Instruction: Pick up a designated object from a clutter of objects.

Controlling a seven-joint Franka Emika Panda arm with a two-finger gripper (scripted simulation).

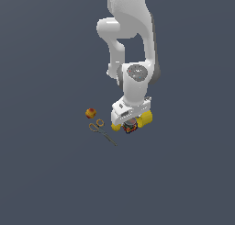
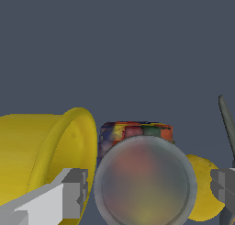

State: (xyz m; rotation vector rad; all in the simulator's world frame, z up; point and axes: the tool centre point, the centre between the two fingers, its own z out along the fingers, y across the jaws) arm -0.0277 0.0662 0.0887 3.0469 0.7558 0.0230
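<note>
Jar (image 2: pixel 144 185) between spread hand (image 2: pixel 149 194) fingers; base hidden by lid, exterior view mostly blocked by arm.

No legible text, labels or nos. anywhere

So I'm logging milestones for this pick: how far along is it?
Done: the gripper is over the many-coloured jar, one finger on each side, between the yellow cup and the lemon. In hand: lowering further around the jar; the fingers look still apart from the jar. Left: grasping and lifting it from the floor.
</note>
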